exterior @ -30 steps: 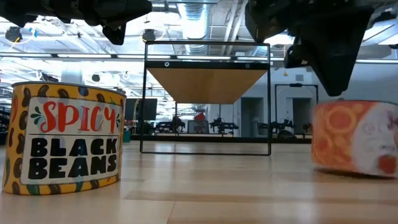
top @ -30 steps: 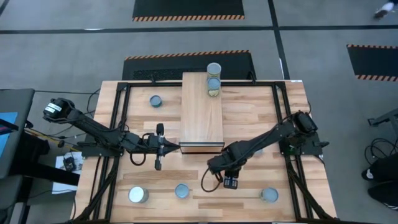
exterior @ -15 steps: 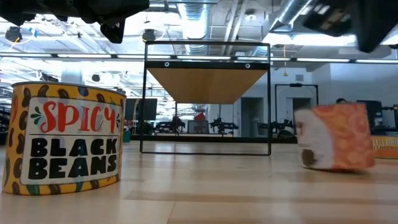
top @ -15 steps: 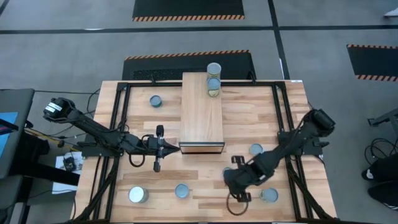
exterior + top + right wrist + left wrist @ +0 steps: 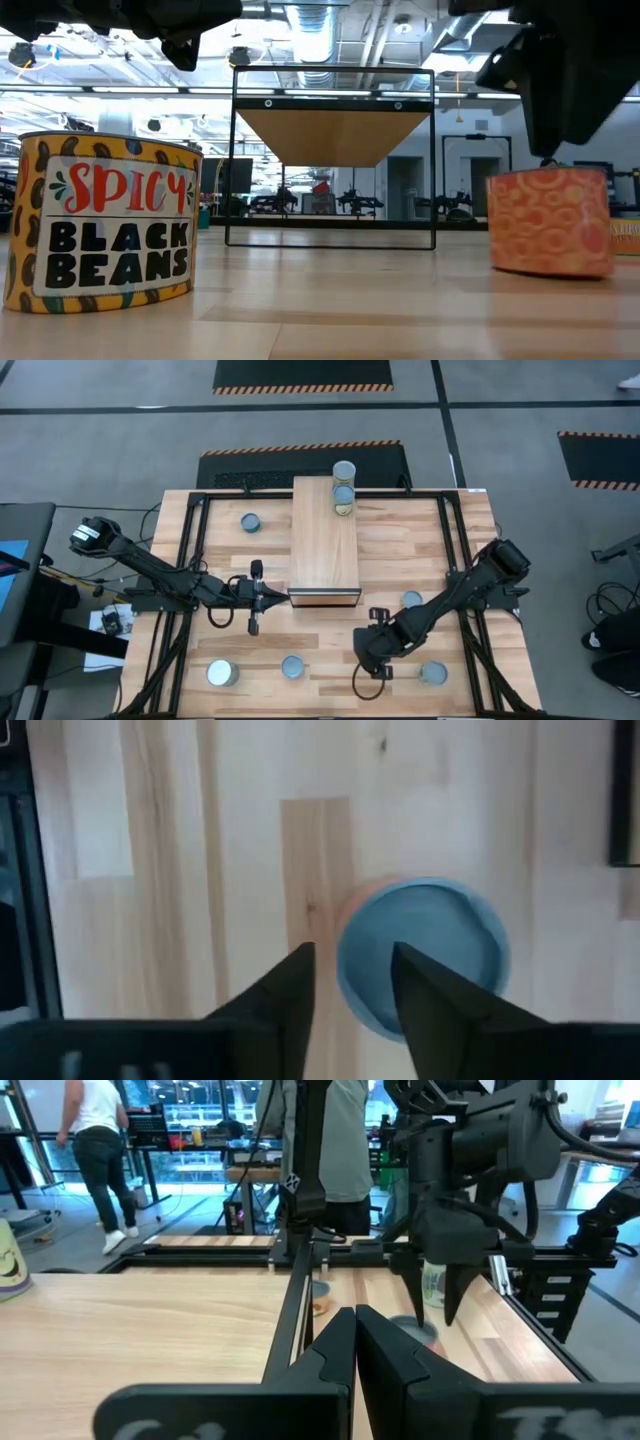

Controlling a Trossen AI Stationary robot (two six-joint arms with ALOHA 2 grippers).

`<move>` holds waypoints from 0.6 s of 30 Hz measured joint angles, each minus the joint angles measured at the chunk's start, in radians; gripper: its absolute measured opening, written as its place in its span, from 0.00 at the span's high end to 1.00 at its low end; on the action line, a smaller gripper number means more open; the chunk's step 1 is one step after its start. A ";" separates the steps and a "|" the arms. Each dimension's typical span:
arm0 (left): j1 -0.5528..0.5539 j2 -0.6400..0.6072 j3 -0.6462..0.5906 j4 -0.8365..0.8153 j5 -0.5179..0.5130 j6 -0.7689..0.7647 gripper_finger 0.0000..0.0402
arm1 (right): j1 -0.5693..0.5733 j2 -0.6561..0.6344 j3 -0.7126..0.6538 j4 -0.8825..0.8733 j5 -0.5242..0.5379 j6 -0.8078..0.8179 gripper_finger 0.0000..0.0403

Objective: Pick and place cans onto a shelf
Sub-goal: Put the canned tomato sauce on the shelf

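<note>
Pressed together and holding nothing, the left gripper's [image 5: 256,597] jaws wait just left of the shelf's [image 5: 324,540] near end. Two cans [image 5: 343,487] sit at the shelf's far end. Farther right, the right gripper [image 5: 349,982] hangs over an orange-sided can [image 5: 422,954] on the table, jaws narrowly parted, apparently not touching it.

The shelf [image 5: 324,538] is a long light-wood box lying lengthwise mid-table, its dark-edged end facing the near edge. Two cans [image 5: 343,487] stand upright, touching, at its far right corner. Other cans stand on the table: one [image 5: 250,522] left of the shelf, two [image 5: 222,673] near the front-left corner, two [image 5: 433,673] front-right, and an orange-sided one [image 5: 550,221].
</note>
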 joint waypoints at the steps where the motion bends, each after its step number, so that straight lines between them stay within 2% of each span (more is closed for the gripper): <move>1: 0.000 0.000 0.000 -0.002 0.000 0.000 1.00 | -0.002 0.001 0.000 -0.002 -0.001 0.013 0.57; 4: 0.000 0.000 0.000 -0.002 0.000 0.000 1.00 | -0.002 0.001 0.000 0.006 -0.003 0.044 0.53; 7: 0.000 0.000 0.000 -0.002 0.000 0.001 1.00 | -0.002 0.001 0.000 0.004 0.004 0.043 0.52; 13: 0.000 0.000 0.000 -0.003 0.000 0.001 1.00 | 0.006 0.019 0.001 0.016 0.005 -0.054 0.58; 18: 0.000 0.000 0.000 -0.008 -0.001 0.001 1.00 | 0.014 0.036 0.001 0.029 0.007 -0.064 0.61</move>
